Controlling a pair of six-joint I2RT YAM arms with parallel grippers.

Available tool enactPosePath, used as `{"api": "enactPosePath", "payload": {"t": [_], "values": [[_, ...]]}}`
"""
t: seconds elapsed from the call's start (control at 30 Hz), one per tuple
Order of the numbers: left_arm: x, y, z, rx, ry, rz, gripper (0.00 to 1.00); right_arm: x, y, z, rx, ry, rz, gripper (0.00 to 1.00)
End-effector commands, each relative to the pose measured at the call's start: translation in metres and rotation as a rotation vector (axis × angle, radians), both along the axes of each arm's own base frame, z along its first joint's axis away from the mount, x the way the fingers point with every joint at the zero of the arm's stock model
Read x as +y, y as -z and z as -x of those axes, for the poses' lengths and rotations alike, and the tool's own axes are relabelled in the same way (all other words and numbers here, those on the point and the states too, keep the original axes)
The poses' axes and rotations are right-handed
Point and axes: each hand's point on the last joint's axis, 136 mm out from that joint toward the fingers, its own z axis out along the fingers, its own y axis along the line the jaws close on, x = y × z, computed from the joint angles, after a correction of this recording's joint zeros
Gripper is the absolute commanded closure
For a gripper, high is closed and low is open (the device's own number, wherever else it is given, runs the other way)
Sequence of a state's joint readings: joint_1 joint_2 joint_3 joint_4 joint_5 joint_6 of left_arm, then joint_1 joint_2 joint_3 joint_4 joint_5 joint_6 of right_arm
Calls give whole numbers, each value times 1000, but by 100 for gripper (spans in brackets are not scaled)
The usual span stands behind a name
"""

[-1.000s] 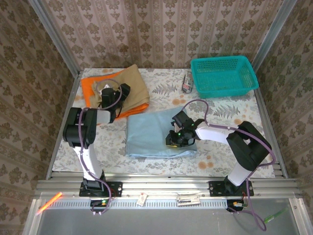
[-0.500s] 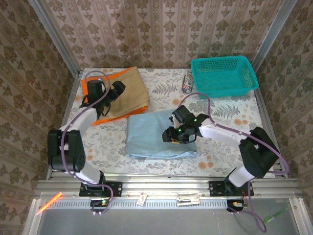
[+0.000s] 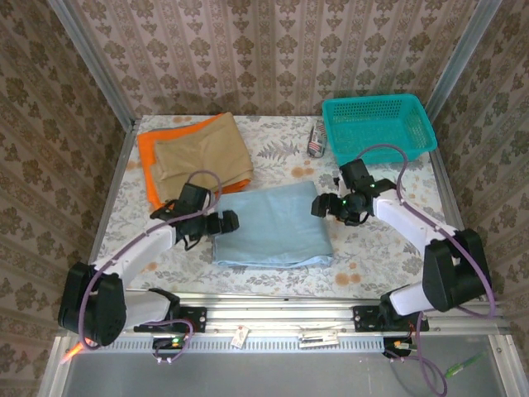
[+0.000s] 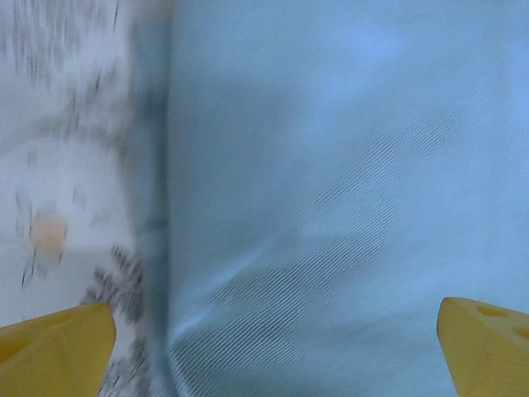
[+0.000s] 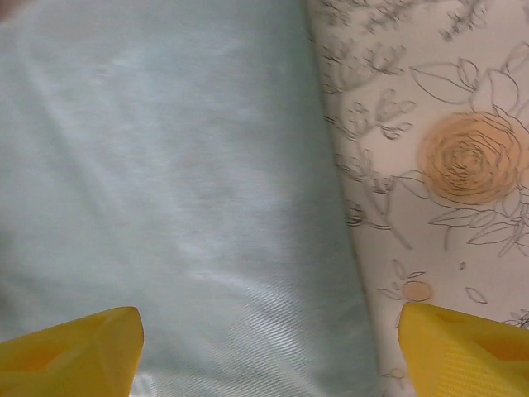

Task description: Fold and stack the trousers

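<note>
The trousers lie folded into a pale blue rectangle at the middle of the table. My left gripper hovers at their left edge and is open. In the left wrist view its yellow fingertips stand far apart over the blue cloth, straddling the folded edge. My right gripper is at the trousers' far right corner, also open. Its fingertips in the right wrist view are spread above the cloth and the flowered table cover. Neither gripper holds anything.
A folded tan garment rests on a folded orange garment at the back left. A teal basket stands at the back right, with a small dark object beside it. Patterned walls close in the table.
My left arm left the tan and orange stack and came over to the trousers' left edge. My right gripper opened, lifted off the trousers and drew back to their right edge.
</note>
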State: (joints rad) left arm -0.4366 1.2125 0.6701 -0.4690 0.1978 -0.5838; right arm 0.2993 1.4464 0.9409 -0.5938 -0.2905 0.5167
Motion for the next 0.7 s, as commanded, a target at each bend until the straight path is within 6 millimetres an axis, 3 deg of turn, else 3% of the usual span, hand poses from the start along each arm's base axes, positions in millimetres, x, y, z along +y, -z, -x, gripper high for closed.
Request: {"api": "enactPosePath", "payload": {"t": [0.0, 0.2, 0.3, 0.33, 0.43, 0.5, 0.57, 0.67], "values": [[0, 15, 15, 30, 42, 3, 0, -7, 30, 13, 77, -17, 50, 18], [-16, 42, 13, 61, 69, 61, 2, -4, 62, 29, 159, -24, 25, 23], [-26, 48, 8, 35, 81, 118, 13, 5, 69, 35, 165, -28, -25, 29], [-28, 50, 8, 36, 83, 133, 20, 12, 69, 35, 164, -36, -61, 32], [-31, 54, 7, 51, 82, 140, 54, 26, 73, 40, 177, -56, -122, 46], [-37, 53, 7, 48, 93, 176, 65, 31, 76, 42, 190, -66, -137, 69], [-40, 50, 7, 43, 97, 206, 72, 34, 74, 42, 192, -73, -159, 80], [-43, 37, 7, 11, 105, 240, 100, 35, 60, 38, 156, -70, -176, 89]]}}
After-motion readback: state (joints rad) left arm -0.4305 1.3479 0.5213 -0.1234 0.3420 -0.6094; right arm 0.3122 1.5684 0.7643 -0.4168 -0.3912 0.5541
